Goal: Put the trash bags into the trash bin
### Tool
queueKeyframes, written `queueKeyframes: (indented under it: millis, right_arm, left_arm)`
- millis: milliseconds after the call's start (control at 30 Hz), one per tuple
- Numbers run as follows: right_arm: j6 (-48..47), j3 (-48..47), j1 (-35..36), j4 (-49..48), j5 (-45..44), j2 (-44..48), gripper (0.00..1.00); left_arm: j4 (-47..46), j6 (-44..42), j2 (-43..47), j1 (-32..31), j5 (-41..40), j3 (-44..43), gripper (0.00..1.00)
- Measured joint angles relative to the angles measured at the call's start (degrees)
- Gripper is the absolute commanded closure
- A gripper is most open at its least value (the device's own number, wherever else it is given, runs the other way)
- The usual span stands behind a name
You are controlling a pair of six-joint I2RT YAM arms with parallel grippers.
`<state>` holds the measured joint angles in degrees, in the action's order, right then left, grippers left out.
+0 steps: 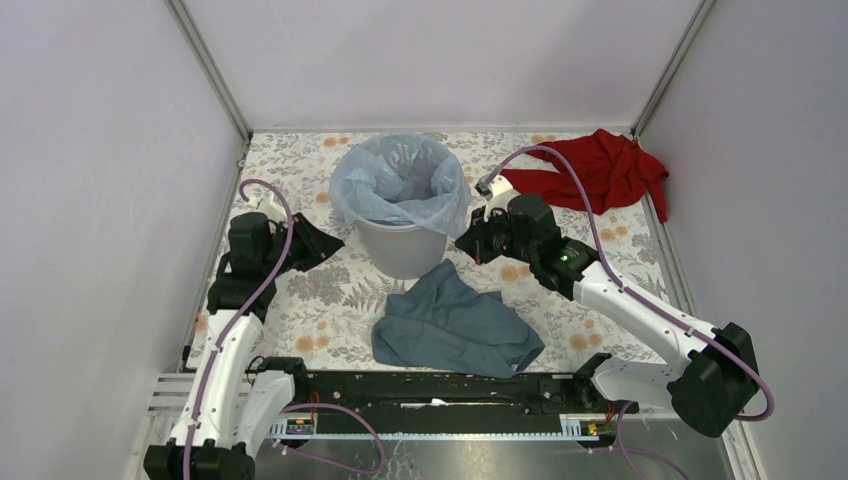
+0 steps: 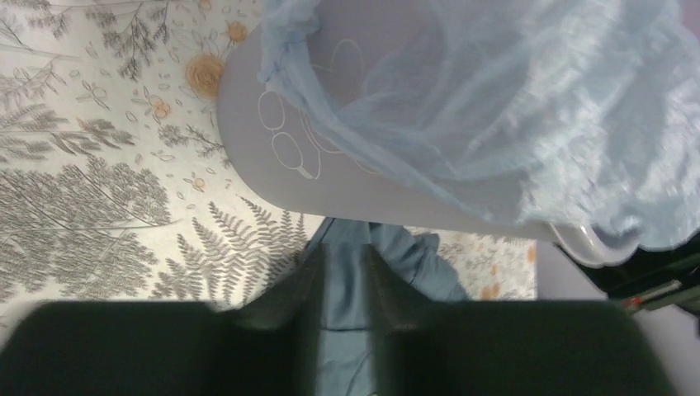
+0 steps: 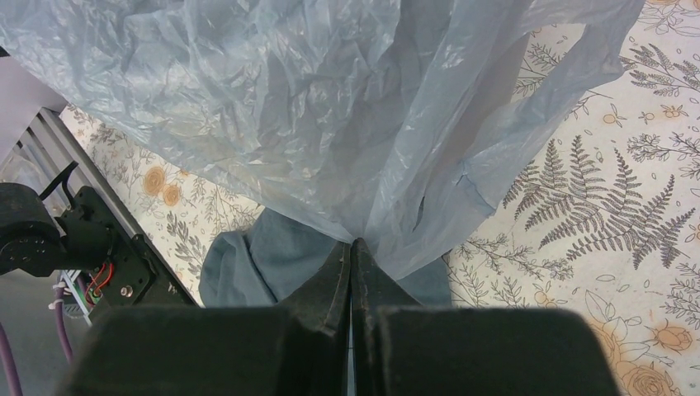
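Observation:
The light-grey trash bin (image 1: 400, 250) stands upright at the back middle of the floral table. The pale-blue translucent trash bag (image 1: 400, 180) sits in its mouth and drapes over the rim. My right gripper (image 1: 468, 243) is just right of the bin, shut on a bunched edge of the bag (image 3: 330, 107), with its fingers pinched together (image 3: 353, 243). My left gripper (image 1: 325, 243) is just left of the bin, open and empty. The left wrist view shows the gripper (image 2: 345, 260) facing the bin's wall (image 2: 272, 124), with the bag (image 2: 512, 107) hanging over the rim.
A slate-blue cloth (image 1: 455, 325) lies crumpled in front of the bin, also seen past both sets of fingers (image 2: 347, 330) (image 3: 264, 256). A red cloth (image 1: 600, 170) lies at the back right corner. Walls enclose three sides; a black rail (image 1: 440, 390) runs along the near edge.

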<state>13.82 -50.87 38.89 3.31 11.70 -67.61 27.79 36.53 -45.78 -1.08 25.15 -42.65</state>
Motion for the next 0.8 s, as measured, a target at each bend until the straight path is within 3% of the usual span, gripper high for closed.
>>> queueKeyframes:
  millis: [100,167,300,333,400,533,633,800]
  right_arm:
    - [0.0,0.0,0.0,0.0,0.0,0.0,1.00]
    - [0.0,0.0,0.0,0.0,0.1,0.0,1.00]
    - [0.0,0.0,0.0,0.0,0.5,0.0,1.00]
    - [0.0,0.0,0.0,0.0,0.7,0.0,1.00]
    - [0.0,0.0,0.0,0.0,1.1,0.0,1.00]
    - [0.0,0.0,0.0,0.0,1.3,0.0,1.00]
    - [0.0,0.0,0.0,0.0,1.4,0.0,1.00]
    - [0.2,0.0,0.0,-0.4,1.6,0.0,1.00]
  left_arm:
    - [0.2,-0.4,2.0,0.0,0.0,-1.1,0.27]
    - [-0.1,0.0,2.7,0.0,-0.2,-2.8,0.15]
    - [-1.7,0.9,1.4,0.0,-0.8,-6.8,0.08]
    - [-2.2,1.0,0.4,0.0,-0.9,-8.0,0.09]
    - [-3.7,1.5,-2.1,0.0,-0.9,-10.1,0.20]
    - [-8.0,3.4,-7.8,0.0,0.3,-11.0,0.54]
    - [-10.1,4.6,-8.9,0.0,1.6,-9.1,0.72]
    - [-10.6,6.0,-5.0,-0.1,2.2,-6.7,0.80]
